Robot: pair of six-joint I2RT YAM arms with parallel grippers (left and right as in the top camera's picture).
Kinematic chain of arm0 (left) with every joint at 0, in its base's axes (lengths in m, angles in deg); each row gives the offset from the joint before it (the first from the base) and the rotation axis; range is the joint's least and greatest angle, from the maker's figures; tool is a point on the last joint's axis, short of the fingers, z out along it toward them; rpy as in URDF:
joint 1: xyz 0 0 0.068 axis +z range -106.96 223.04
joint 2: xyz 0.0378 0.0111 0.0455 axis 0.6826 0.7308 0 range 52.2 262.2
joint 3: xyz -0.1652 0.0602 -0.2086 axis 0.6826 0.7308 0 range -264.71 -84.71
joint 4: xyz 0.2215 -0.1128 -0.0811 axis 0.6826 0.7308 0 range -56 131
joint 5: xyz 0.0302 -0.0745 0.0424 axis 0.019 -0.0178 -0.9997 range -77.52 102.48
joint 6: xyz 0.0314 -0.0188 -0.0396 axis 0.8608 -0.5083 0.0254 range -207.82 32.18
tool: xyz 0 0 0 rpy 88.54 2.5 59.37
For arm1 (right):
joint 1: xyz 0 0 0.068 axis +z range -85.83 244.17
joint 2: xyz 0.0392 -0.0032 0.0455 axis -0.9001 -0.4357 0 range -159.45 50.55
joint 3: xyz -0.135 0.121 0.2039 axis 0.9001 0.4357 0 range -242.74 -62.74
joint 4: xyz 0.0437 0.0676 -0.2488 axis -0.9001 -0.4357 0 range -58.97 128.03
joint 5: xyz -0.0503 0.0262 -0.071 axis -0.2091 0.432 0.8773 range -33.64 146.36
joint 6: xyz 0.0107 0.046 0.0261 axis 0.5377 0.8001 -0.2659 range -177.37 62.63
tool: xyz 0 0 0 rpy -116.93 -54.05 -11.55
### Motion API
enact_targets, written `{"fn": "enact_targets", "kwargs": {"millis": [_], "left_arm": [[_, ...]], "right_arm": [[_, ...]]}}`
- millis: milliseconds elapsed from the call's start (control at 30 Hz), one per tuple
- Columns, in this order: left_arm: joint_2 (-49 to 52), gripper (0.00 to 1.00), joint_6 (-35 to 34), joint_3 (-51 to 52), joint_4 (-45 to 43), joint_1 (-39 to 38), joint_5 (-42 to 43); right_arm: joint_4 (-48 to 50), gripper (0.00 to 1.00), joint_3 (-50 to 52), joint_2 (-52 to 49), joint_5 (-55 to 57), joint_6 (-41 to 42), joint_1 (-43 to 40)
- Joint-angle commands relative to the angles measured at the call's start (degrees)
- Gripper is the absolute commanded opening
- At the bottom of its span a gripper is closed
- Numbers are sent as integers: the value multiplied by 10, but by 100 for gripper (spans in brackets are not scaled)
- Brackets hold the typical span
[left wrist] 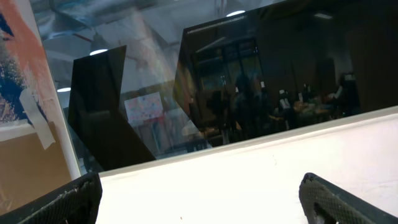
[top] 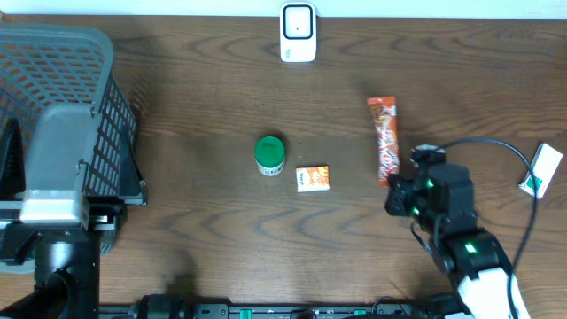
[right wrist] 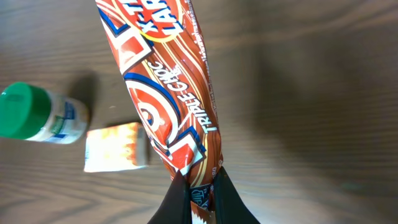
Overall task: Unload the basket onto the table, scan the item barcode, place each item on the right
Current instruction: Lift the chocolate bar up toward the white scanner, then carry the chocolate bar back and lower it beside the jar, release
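At the near right of the table, your right gripper (right wrist: 199,183) is pinched tight on the near end of the orange snack bar (top: 384,133), which stretches away from you over the wood. Left of it lie a small orange packet (top: 312,178) and, just beyond that, a green-lidded bottle (top: 270,154). Farther back, at the table's far edge, sits the white scanner (top: 298,32). Your left gripper (left wrist: 199,208) is spread wide, holding nothing, facing dark glass panels.

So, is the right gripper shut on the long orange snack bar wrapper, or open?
Shut: the right gripper pinches the near end of the long orange snack bar wrapper between its fingers.
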Motion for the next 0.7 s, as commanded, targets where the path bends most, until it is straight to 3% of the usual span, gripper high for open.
{"fn": "enact_targets", "kwargs": {"millis": [0, 133, 500, 667], "left_arm": [[-6, 100, -1, -1, -3, -2, 7], [-6, 99, -1, -1, -3, -2, 8], [-6, 99, -1, -1, -3, -2, 7], [-6, 99, -1, -1, -3, -2, 7]], "right_arm": [[-35, 1, -11, 50, 122, -116, 0], [-4, 1, -11, 61, 147, -154, 2], [206, 1, -11, -1, 273, -357, 90], [349, 1, -11, -78, 380, -518, 146]]}}
